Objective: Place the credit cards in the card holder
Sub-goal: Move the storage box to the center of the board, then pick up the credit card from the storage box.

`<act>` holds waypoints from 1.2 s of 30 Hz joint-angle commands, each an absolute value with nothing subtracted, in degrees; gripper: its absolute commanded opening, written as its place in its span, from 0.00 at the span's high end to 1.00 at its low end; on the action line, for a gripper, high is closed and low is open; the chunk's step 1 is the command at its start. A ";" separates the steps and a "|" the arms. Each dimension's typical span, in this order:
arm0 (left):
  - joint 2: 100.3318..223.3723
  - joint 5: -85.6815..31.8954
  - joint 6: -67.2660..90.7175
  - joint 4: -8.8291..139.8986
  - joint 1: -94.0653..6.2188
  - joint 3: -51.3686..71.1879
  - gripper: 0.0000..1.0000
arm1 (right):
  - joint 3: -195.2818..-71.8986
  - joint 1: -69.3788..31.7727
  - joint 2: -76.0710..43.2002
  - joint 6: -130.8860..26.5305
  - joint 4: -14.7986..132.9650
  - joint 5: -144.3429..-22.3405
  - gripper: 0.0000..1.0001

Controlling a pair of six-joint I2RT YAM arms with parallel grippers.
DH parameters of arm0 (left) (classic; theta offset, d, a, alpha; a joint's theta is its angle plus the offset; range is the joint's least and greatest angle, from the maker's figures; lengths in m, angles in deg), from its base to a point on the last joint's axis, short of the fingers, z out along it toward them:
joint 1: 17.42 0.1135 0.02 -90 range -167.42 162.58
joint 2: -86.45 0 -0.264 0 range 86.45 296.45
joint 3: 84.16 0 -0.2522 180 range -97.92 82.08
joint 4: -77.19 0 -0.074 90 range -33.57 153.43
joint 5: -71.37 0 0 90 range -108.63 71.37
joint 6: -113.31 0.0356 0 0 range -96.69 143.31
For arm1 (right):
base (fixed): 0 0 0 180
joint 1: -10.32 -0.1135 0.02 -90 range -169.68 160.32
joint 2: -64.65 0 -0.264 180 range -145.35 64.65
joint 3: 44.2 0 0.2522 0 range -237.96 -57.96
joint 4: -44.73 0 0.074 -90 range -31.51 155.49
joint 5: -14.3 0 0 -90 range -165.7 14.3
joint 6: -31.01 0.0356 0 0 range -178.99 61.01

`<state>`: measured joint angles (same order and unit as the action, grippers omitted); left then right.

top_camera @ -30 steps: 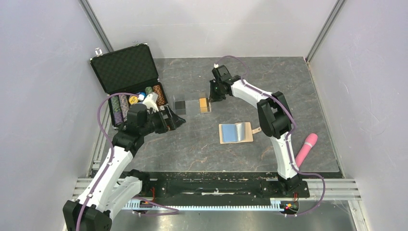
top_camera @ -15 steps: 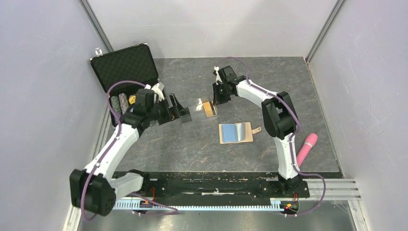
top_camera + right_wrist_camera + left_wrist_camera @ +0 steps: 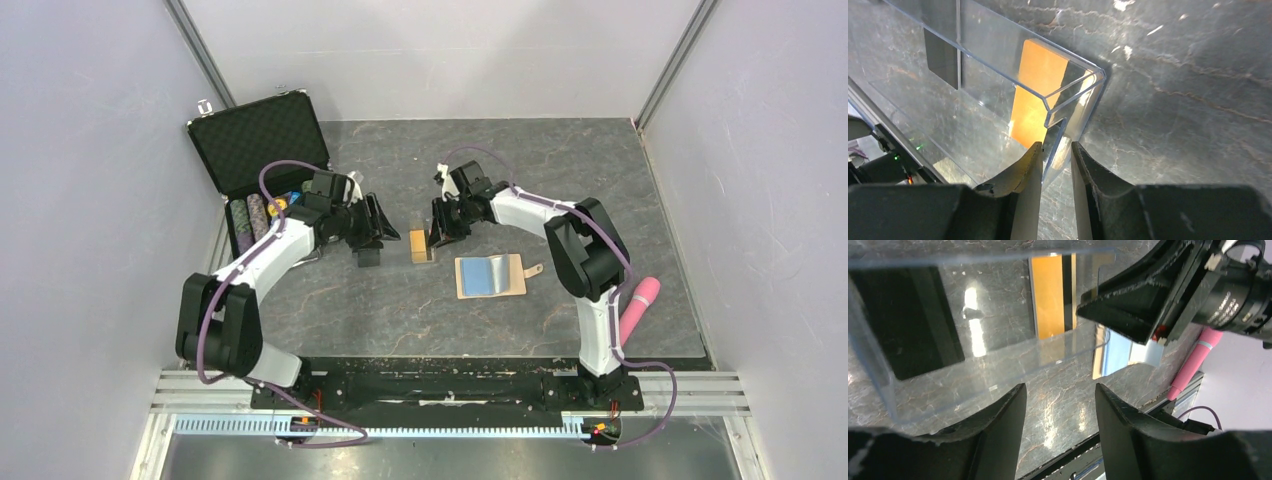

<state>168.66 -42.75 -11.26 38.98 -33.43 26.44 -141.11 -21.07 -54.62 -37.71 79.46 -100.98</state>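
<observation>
No legible text or labels

The top external camera looks down from above and behind the arm bases, over the table [image 3: 400, 310] from near edge to far edge. The left wrist camera sits low and close, facing past the left gripper [image 3: 1059, 390] toward the near right corner. The right wrist camera peers closely past the right gripper [image 3: 1056, 146]. All three share the clear sleeve [image 3: 998, 365] and gold-orange card [image 3: 1048, 295] mid-table.
</observation>
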 commanded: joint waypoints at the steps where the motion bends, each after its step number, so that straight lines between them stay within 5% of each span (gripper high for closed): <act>1: 172.64 -42.02 -9.82 37.77 -34.88 21.85 0.41 | -139.05 -21.99 -50.36 -36.74 74.92 -105.44 0.71; 17: 183.92 -29.80 -7.24 34.82 -42.05 17.63 0.56 | -130.39 -22.39 -45.55 -29.12 65.04 -110.24 0.53; 30: 190.55 -25.72 -7.23 33.77 -46.17 15.63 0.64 | -128.89 -22.37 -45.75 -29.78 64.74 -111.25 0.63; 36: 189.02 -27.99 -7.61 36.85 -46.43 16.20 0.77 | -128.82 -22.40 -45.83 -29.96 64.74 -111.46 0.69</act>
<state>190.10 -27.82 -9.27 34.20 -46.09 17.09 -129.11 -22.08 -48.39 -29.65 66.65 -109.94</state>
